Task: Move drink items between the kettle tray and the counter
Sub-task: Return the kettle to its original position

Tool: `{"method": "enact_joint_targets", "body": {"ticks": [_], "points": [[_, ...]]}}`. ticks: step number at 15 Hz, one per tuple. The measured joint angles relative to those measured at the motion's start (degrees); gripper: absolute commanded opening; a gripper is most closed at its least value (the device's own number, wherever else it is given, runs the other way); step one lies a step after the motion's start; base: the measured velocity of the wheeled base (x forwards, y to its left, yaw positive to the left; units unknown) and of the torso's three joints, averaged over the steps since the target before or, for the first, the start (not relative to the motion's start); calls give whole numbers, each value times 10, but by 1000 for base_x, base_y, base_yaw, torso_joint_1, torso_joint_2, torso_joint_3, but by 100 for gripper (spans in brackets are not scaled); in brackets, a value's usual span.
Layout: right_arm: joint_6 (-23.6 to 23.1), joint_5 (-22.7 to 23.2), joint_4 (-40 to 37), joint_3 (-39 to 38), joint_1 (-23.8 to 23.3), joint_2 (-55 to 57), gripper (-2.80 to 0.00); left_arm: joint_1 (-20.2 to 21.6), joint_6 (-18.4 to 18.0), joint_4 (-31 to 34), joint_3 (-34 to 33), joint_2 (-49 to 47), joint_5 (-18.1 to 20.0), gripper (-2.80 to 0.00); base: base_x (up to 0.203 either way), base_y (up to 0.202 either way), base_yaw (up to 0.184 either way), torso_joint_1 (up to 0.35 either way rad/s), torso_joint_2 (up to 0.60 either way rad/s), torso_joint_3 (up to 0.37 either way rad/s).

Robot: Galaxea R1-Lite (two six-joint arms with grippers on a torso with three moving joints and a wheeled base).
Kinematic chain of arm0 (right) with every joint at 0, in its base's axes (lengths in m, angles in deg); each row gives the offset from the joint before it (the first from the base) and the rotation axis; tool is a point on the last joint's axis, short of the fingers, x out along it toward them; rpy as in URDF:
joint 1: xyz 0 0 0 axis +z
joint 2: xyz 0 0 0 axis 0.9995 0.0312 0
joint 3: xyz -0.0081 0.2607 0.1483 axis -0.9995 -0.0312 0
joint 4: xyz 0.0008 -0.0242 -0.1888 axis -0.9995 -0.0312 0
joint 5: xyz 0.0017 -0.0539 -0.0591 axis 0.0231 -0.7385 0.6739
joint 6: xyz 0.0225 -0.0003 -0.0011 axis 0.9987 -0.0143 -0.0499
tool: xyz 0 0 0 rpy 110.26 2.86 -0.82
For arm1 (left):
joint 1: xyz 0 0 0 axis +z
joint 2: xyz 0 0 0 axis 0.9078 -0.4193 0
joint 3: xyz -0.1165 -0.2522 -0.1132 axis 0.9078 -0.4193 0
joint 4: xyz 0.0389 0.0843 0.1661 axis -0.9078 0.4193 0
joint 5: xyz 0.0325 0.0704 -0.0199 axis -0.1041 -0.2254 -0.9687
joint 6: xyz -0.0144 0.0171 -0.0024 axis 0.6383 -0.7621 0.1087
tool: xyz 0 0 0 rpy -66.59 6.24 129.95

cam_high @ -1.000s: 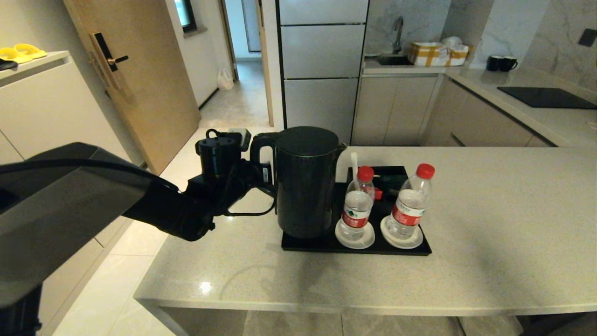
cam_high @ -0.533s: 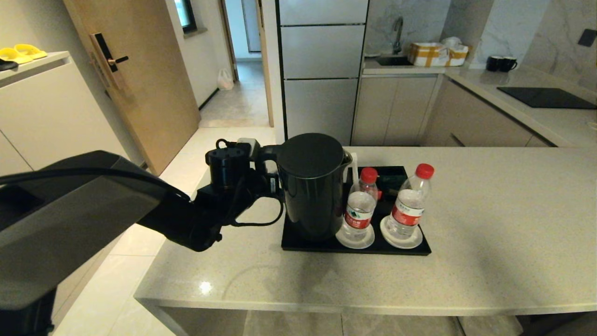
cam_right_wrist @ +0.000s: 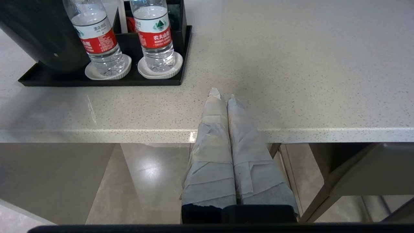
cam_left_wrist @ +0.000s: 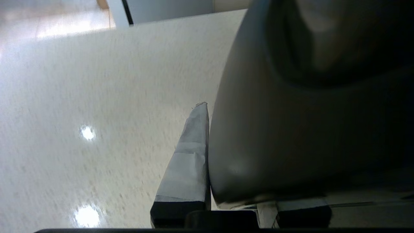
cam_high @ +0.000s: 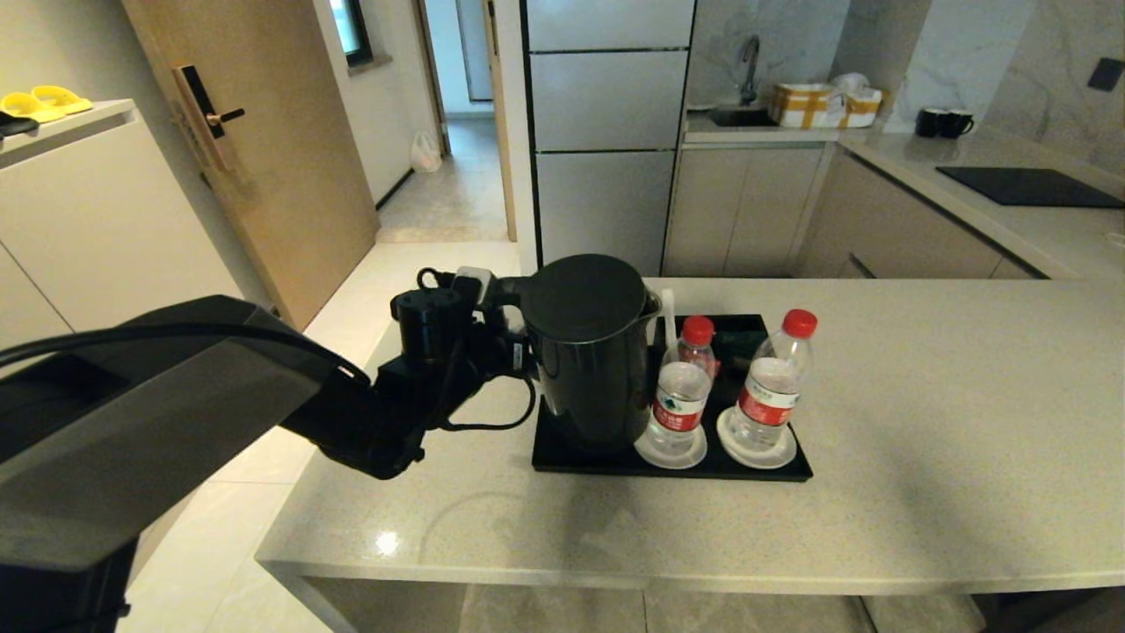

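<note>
Left gripper [cam_high: 510, 338] clamped on kettle [cam_high: 589, 352] handle over tray [cam_high: 580, 459]; wrist view only one finger [cam_left_wrist: 190, 152] beside it

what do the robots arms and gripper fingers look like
The left arm is black and bulky, with a cylindrical wrist module and a looping black cable. The left gripper has fingers wrapped in pale grey tape on a black base. The right gripper has long tapered fingers wrapped in pale grey tape on a black base.

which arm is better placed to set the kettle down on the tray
Left. The left gripper is shut on the loop handle of the tall black electric kettle, which is over the flat black rectangular tray. The right gripper is shut, near the counter's front edge.
</note>
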Motion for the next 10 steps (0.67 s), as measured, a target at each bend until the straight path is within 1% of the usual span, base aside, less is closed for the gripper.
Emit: {"method": "enact_joint_targets", "body": {"ticks": [1,3,10], "points": [[0,0,0,0,0,0,-280,2,-21,-1,4,-2,1,-280,0,0,0,0,0,0],[0,0,0,0,0,0,-280,6,-47,-15,6,-5,3,-280,0,0,0,0,0,0],[0,0,0,0,0,0,-280,8,-51,-19,15,-11,1,-280,0,0,0,0,0,0]]}}
